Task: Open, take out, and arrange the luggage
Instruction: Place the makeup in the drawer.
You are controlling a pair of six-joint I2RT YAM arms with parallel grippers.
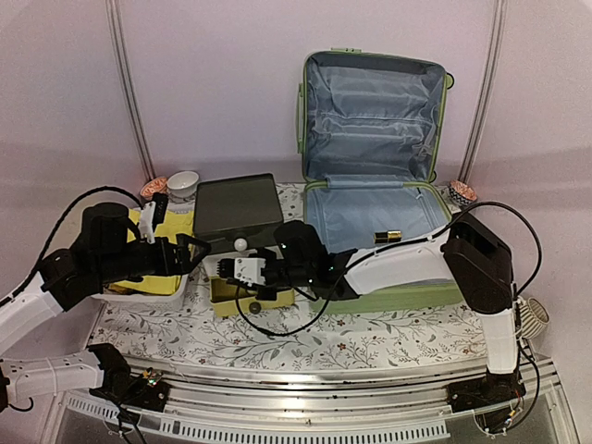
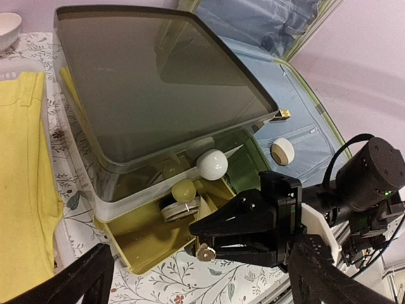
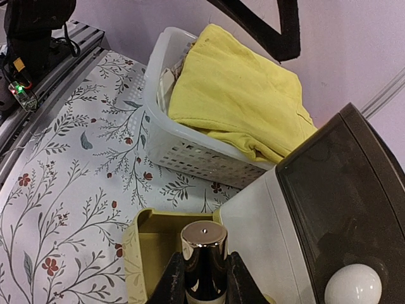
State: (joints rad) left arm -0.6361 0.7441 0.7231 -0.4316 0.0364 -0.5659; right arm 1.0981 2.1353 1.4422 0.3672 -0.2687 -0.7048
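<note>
Right wrist shows right fingers (image 3: 174, 278) pinching a slick chrome-capped bottle (image 3: 204, 250) at the yellow drawer (image 3: 147, 250), liable to slip; left fingers (image 2: 79, 282) spread.

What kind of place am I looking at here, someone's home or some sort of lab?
Most likely a robot test booth, not a home: two robot arms are bolted to a metal rail along the table edge, plain pale walls enclose it, and the open luggage and drawer box sit like props.
</note>
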